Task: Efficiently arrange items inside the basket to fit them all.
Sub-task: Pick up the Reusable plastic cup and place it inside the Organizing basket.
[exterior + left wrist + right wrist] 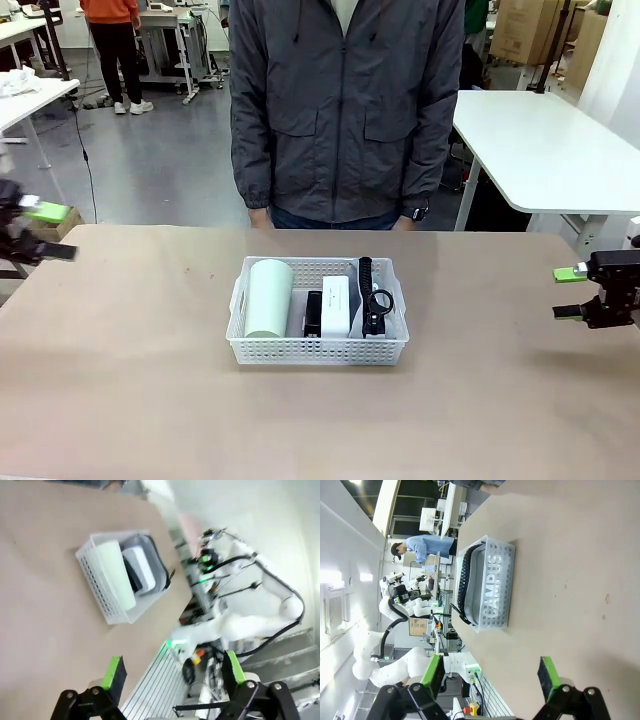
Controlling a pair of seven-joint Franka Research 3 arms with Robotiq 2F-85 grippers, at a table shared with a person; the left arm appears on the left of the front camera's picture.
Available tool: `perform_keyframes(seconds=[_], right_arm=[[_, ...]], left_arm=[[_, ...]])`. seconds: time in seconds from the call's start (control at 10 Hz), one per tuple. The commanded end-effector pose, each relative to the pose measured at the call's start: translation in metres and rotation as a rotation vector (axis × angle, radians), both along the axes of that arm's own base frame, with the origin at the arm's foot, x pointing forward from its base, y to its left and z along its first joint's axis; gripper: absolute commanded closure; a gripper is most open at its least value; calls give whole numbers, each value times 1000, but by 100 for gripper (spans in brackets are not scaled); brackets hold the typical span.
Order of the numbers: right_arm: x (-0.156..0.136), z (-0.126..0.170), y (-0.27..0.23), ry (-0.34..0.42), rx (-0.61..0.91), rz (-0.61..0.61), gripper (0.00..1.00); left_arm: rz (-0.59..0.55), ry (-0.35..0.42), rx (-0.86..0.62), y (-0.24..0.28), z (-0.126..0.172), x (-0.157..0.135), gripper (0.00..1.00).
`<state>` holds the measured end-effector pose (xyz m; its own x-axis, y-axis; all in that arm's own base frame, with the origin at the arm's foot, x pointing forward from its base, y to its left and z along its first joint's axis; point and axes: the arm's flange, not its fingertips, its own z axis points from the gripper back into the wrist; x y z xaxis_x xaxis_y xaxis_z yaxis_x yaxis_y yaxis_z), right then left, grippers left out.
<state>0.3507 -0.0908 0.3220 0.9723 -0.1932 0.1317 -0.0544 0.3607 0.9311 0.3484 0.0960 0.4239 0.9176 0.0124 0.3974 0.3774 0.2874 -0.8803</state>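
Observation:
The white perforated basket (317,348) sits mid-table in front of the person. Inside it, from left to right, lie a pale green cup (269,297) on its side, a small black block (313,314), a white rectangular box (336,305) and the grey pouch with its black strap (373,300). The left wrist view shows the basket (96,576) with the cup (116,573) and box (139,569). On the basket wall (496,587) the right wrist view reads the "CAMPUS" lettering (493,586). My left gripper (40,232) hangs open at the table's far left edge, my right gripper (572,292) open at the far right; both hold nothing.
The person stands at the far edge, hands down behind the table. Brown tabletop (130,380) spreads all around the basket. A white table (540,140) stands behind on the right, and another white table (25,95) behind on the left.

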Motion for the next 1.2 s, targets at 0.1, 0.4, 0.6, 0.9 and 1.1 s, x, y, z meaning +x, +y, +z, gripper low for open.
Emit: perform_keyframes(seconds=[0.1,0.4,0.6,0.9,1.1], right_arm=[[-2,3,-1,9,0,10,0],[-2,3,-1,9,0,10,0],[-2,3,-1,9,0,10,0],[-2,3,-1,9,0,10,0],[-2,3,-1,9,0,10,0]], left_arm=[[28,-49,-195,43,-90,53,0],[10,-23,-233,40,-114,72,0],[83,-38,-219,44,-121,46,0],[83,-38,-219,44,-121,46,0],[83,-38,-219,44,-121,46,0]])
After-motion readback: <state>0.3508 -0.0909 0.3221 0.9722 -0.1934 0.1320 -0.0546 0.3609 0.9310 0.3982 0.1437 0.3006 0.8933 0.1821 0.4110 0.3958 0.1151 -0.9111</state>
